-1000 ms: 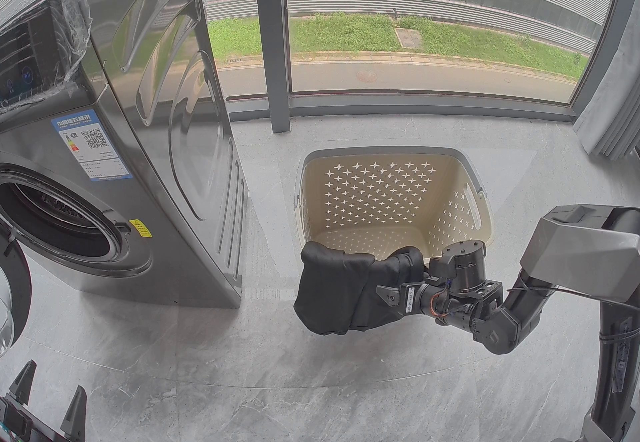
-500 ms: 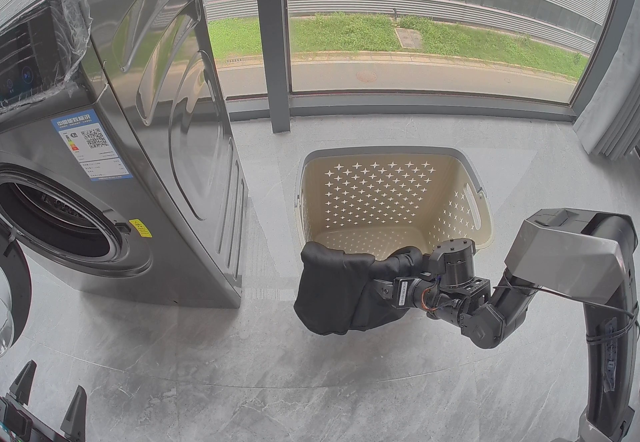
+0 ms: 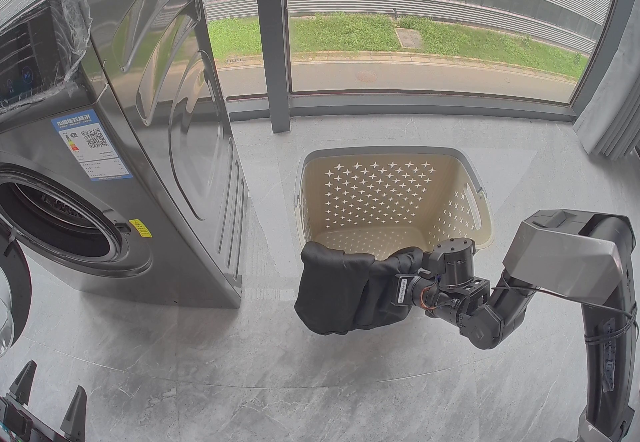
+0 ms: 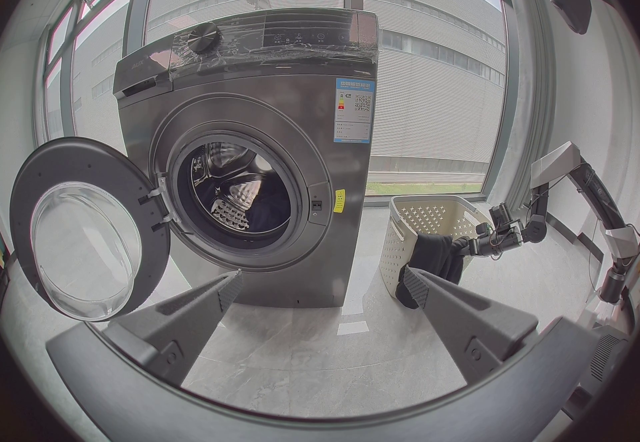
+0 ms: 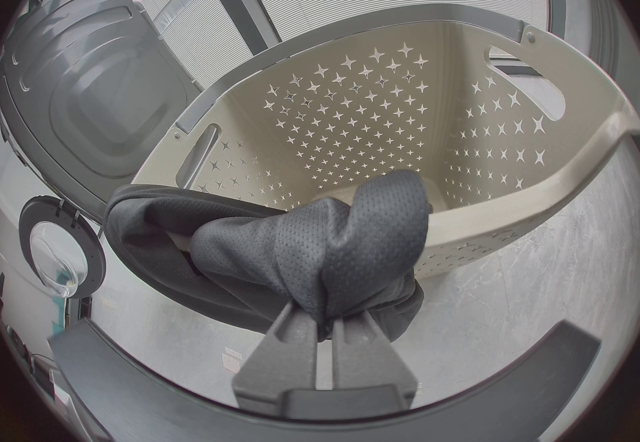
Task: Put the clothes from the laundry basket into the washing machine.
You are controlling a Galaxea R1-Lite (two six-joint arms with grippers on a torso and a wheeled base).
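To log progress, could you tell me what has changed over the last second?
The right gripper, shut on the dark garment, edged slightly left with its arm. The garment still hangs over the laundry basket rim; left gripper and washing machine stayed put.

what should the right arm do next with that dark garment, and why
Probably lift it straight up first. The right gripper is shut on the dark garment, which drapes over the near rim of the laundry basket; raising it should free the cloth before swinging left to the open washing machine.
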